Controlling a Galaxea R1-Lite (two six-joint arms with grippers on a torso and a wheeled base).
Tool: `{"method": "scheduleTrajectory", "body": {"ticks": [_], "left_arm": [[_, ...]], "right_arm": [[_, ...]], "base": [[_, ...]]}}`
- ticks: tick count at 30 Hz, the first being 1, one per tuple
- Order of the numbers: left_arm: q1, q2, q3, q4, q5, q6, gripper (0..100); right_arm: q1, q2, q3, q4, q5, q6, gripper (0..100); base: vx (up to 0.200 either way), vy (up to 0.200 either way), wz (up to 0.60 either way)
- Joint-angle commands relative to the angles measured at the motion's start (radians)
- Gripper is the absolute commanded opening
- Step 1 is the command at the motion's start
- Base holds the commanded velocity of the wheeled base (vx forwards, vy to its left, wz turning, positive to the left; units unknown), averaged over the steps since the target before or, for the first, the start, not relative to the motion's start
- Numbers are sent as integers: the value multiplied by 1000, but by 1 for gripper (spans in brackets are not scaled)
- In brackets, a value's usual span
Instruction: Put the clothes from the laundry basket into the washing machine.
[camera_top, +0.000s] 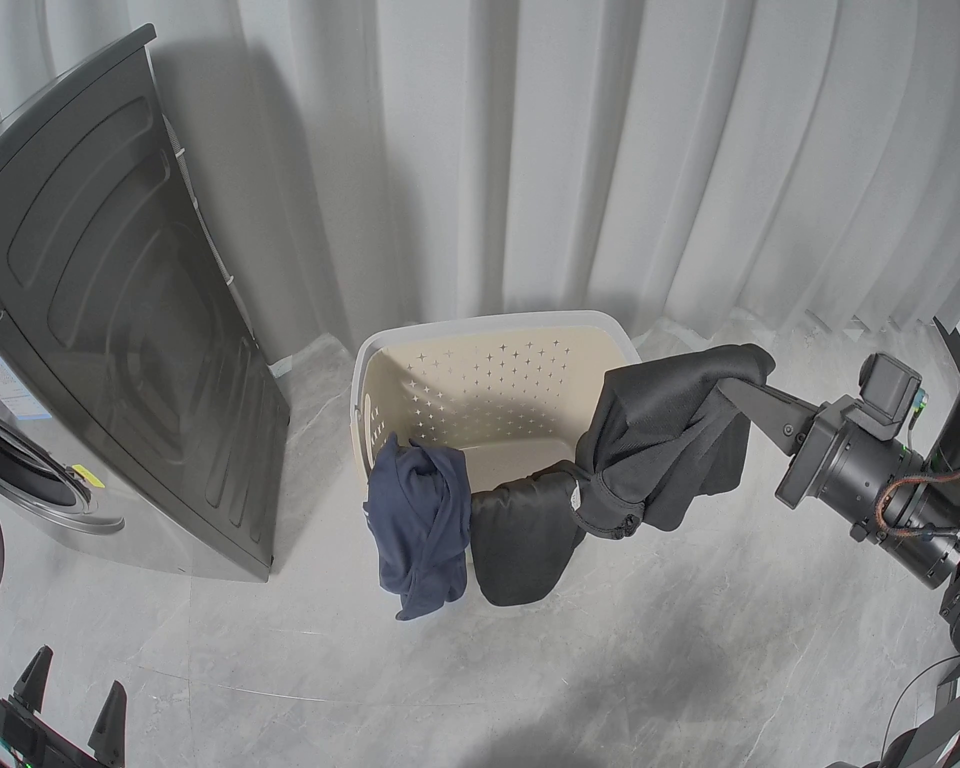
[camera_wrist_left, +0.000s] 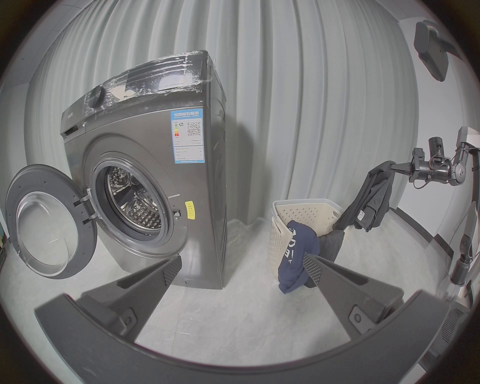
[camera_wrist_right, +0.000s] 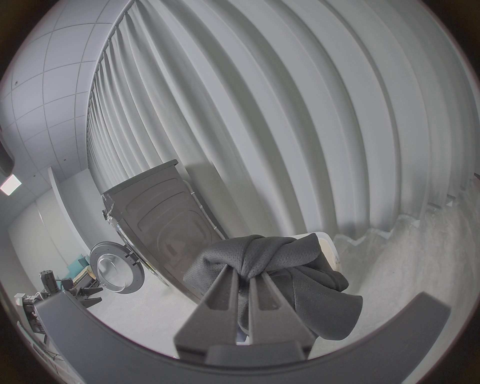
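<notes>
A cream laundry basket (camera_top: 480, 330) (camera_wrist_left: 280, 207) stands on the floor before the curtain. My right gripper (camera_top: 745, 385) (camera_wrist_right: 243, 275) is shut on a dark grey garment (camera_top: 660, 430) (camera_wrist_right: 280, 260), held up at the basket's right rim; the cloth trails down over the front edge. A navy garment (camera_top: 420, 515) (camera_wrist_left: 295, 250) hangs over the basket's front left rim. The grey washing machine (camera_top: 120, 320) (camera_wrist_left: 150, 165) stands to the left with its round door (camera_wrist_left: 47, 222) swung wide and the drum (camera_wrist_left: 132, 200) showing. My left gripper (camera_top: 70, 700) (camera_wrist_left: 240, 265) is open, held up well above the floor at front left.
White curtains (camera_top: 600, 150) hang behind the basket and the machine. Grey marbled floor (camera_top: 600, 650) spreads between me, the basket and the machine. The right arm's wrist (camera_top: 870, 470) reaches in from the right.
</notes>
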Motion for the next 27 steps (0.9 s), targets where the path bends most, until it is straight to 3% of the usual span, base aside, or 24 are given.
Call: {"method": "scheduleTrajectory", "body": {"ticks": [1,9,27], "left_arm": [[-1,-13,15,0,1,-1,100],[0,-13,15,0,1,-1,100],[-1,-13,15,0,0,-2,100]], "right_arm": [[3,-6,3,-1,2,0,0],[18,-6,8,-2,2,0,0],[64,-3,46,-8,20,0,0]], "base": [[-200,0,0],[-50,0,0],[0,200,0]]}}
